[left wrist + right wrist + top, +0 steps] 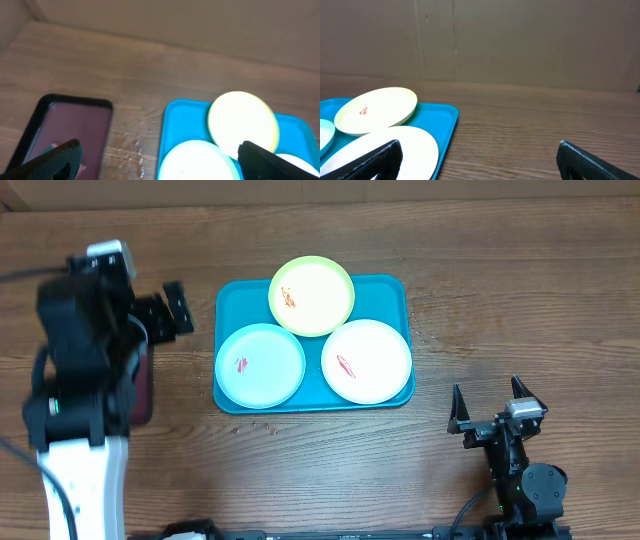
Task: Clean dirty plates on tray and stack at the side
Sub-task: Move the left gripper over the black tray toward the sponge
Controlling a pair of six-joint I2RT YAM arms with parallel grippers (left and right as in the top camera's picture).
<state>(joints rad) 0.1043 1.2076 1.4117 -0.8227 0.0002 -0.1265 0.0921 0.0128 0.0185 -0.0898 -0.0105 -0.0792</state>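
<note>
the left claw point(172, 312) is hovering spread and empty just left of the tray point(236, 292) while the right claw point(488, 395) is sitting equally wide off its near right corner, both flanking the three smeared plates point(260, 365) lying inside it, the left likely going for what lies in the maroon tray.

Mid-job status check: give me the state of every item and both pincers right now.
light blue plate: red smear, flat on tray.
yellow-green plate: orange smears, overlapping the other two plates.
white plate: red smear, on tray.
turquoise tray: holding all three plates.
maroon tray: left of turquoise tray, partly hidden.
left pincer: open, empty.
right pincer: open, empty.
</note>
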